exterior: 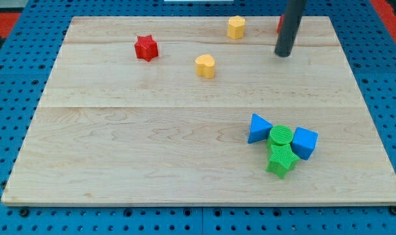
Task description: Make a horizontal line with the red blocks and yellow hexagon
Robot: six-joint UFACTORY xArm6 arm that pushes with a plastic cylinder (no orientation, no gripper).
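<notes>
A red star block (pixel 146 48) lies at the view's upper left of the wooden board (pixel 152 150). A yellow hexagon block (pixel 235 27) stands near the top edge, right of centre. A second red block (pixel 280 25) shows only as a sliver behind the dark rod; its shape is hidden. My tip (pixel 283 53) rests on the board just below and right of that red block, well to the right of the yellow hexagon. A yellow heart-shaped block (pixel 206 66) lies between the star and the hexagon, lower down.
At the view's lower right is a tight cluster: a blue triangle block (pixel 258 128), a green cylinder block (pixel 281 136), a blue block (pixel 304 142) and a green star block (pixel 281 160). A blue pegboard (pixel 15 91) surrounds the board.
</notes>
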